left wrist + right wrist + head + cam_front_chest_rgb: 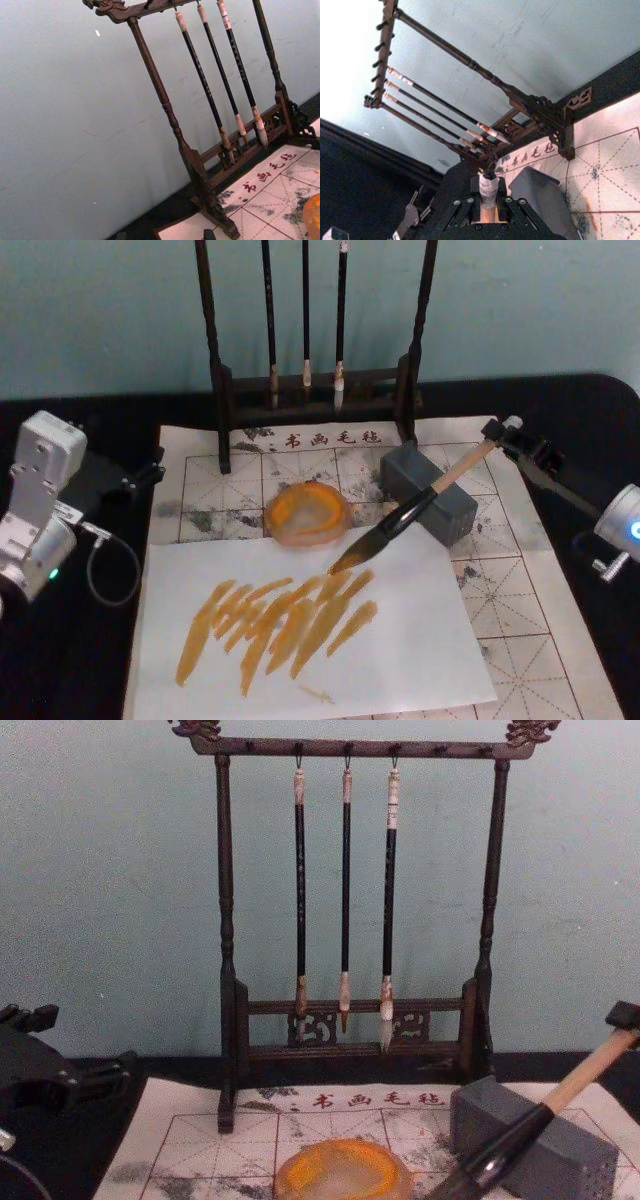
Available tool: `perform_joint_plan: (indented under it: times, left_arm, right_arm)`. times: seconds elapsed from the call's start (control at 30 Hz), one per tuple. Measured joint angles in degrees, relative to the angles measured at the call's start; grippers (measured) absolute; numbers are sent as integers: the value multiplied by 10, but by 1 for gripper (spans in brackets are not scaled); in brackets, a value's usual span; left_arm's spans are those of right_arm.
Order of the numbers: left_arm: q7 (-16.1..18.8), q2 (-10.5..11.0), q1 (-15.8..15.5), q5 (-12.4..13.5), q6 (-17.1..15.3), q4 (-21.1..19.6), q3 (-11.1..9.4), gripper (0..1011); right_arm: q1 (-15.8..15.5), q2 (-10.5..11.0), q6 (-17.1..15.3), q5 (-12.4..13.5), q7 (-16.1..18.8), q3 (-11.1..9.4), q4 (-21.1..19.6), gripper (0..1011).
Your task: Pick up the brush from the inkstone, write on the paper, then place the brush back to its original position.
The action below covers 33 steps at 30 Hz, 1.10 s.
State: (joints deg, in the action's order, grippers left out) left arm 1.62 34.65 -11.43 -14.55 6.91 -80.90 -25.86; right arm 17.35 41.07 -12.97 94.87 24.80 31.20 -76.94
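My right gripper (507, 433) is at the right rear of the mat, shut on the top end of the brush (405, 518). The brush slants down to the left across the grey inkstone block (428, 495). Its dark bristle tip (345, 562) is at the upper edge of a white sheet (400, 650) marked with orange strokes. That sheet lies on the red-gridded paper (520, 590). In the right wrist view the pale handle (488, 192) sits between the fingers. In the chest view the brush (520, 1135) crosses in front of the inkstone (560, 1145). My left gripper (135, 478) is parked at the left.
An orange dish (308, 512) sits on the paper just behind the brush tip. A dark wooden rack (315, 390) with three thin hanging brushes (345, 890) stands at the back. A cable (110, 560) loops beside the left arm.
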Motion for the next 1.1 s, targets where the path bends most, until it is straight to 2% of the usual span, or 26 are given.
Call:
perform_joint_plan:
  times: [0.23,1.1]
  left_arm:
    - [0,0,0,0,0,0,0,1001]
    - [0,0,0,0,0,0,0,1001]
  right_arm:
    - [16,-24,3,4,-13,1,24,203]
    - [58,-85,14,-2,-46,2,82,203]
